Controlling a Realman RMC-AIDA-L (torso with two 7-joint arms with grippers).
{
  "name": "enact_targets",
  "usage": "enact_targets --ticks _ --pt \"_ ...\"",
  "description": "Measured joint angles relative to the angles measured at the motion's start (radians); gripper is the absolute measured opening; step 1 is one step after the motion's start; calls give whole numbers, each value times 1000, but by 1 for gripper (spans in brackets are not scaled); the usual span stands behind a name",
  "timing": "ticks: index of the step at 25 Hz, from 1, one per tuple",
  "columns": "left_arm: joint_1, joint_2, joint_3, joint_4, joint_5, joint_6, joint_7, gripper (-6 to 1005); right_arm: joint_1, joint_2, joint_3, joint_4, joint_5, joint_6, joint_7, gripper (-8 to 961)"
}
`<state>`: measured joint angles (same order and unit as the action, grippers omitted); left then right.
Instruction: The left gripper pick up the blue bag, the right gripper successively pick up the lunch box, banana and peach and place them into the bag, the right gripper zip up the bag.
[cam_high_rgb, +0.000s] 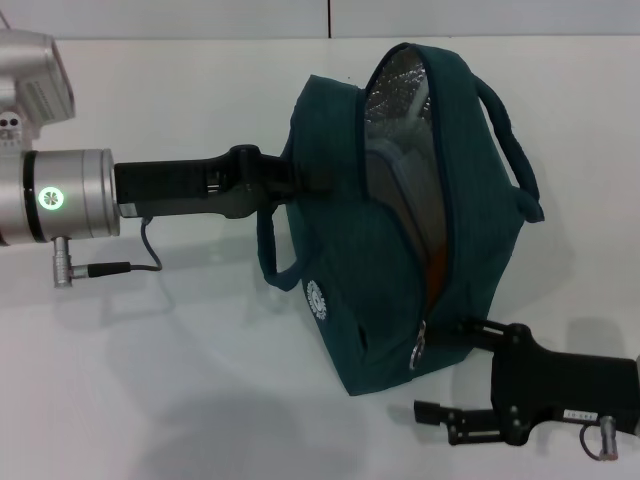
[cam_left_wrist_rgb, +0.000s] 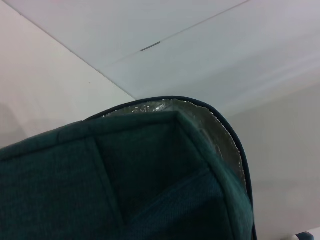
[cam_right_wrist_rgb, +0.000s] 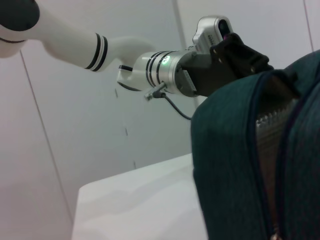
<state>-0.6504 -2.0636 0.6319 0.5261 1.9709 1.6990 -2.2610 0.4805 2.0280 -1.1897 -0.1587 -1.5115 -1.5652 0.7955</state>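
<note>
Left of the blue bag (cam_high_rgb: 400, 220), the left gripper (cam_high_rgb: 283, 180) reaches in level from its silver wrist and meets the bag's near upper edge, where the teal fabric is bunched against its black claw; its fingertips are buried in the cloth, so whether they pinch the bag cannot be told. From the right wrist view the same gripper (cam_right_wrist_rgb: 239, 55) sits at the bag's (cam_right_wrist_rgb: 240, 165) top edge. The bag itself stands on the white table (cam_high_rgb: 150, 380), leaning, with its mouth agape along the top and silver foil lining (cam_high_rgb: 400, 90) showing inside; the left wrist view looks over its rim (cam_left_wrist_rgb: 165, 102) at that foil. A sliver of orange (cam_high_rgb: 433, 280) shows in the lower part of the opening, too little to name. One loop handle (cam_high_rgb: 272, 255) hangs on the bag's left side below the left gripper, the other (cam_high_rgb: 515, 150) arches off its right side. A ring zipper pull (cam_high_rgb: 420, 350) dangles at the bag's lower front. Just right of and below that pull, the right gripper (cam_high_rgb: 452, 375) has its claw parted, upper finger (cam_high_rgb: 480, 326) touching the bag's bottom corner, lower finger (cam_high_rgb: 440, 410) clear of it.
</note>
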Motion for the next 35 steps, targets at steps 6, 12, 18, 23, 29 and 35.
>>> enact_targets --ticks 6,12,18,23,29,35 --pt "4 0 0 0 0 1 0 81 -20 0 0 1 50 -8 -2 877" --pt "-3 -2 0 -1 0 2 0 81 10 0 -26 17 51 11 1 877" --pt "-3 -3 0 -2 0 2 0 82 54 0 -65 38 50 10 6 872" --pt "1 -4 0 -2 -1 2 0 82 49 0 -71 34 47 -2 2 871" --pt "2 -4 0 -2 -1 2 0 83 33 0 -67 30 52 8 4 870" --pt "4 0 -2 -2 -1 2 0 83 19 0 -60 37 57 8 7 869"
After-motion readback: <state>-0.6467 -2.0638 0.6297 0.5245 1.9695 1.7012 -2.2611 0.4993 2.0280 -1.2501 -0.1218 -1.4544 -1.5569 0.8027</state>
